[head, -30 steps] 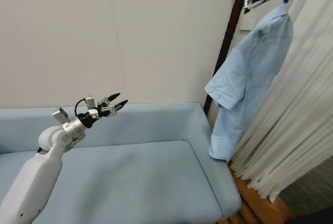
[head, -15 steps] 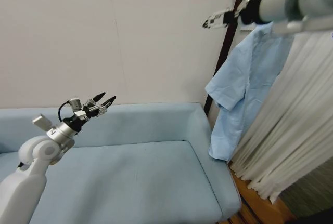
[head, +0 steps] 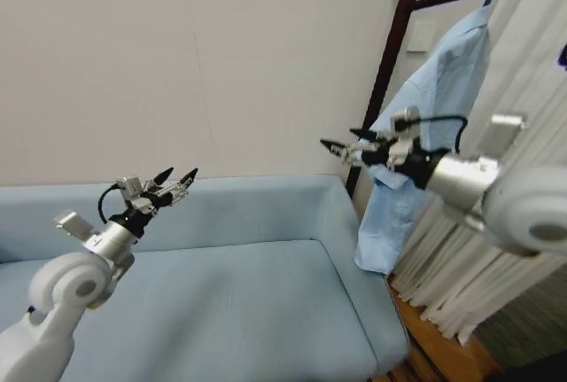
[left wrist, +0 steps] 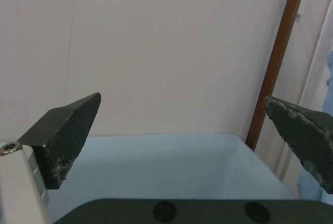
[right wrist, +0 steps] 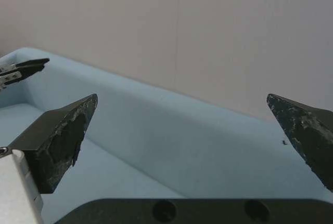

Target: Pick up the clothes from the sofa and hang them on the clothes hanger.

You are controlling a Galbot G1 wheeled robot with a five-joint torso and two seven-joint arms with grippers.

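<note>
Vs 0.5 s ago: right pincer point(head: 341, 139) has dropped from the rack top at 1 o'clock to about 3 o'clock in the head view. It now sits in front of the shirt sleeve, tips pointing toward 9 o'clock. It is released, fingers point(right wrist: 57, 138) spread wide with nothing between them. Left pincer point(head: 177, 175) has barely shifted. It is at about 8 o'clock over the sofa backrest, also released, fingers point(left wrist: 67, 130) wide apart and empty.

Light blue short-sleeved shirt point(head: 425, 116) is at 2 o'clock, no longer gripped. It hangs free from the top rail of the dark brown wooden clothes rack point(head: 391, 50), collar up, body draped down, hem at about 4 o'clock past the sofa's end. Fabric is wrinkled and one sleeve sticks out toward the rack post.

Light blue fabric sofa point(head: 266, 302) seat is bare. White pleated curtain point(head: 505, 249) is just behind the shirt.
</note>
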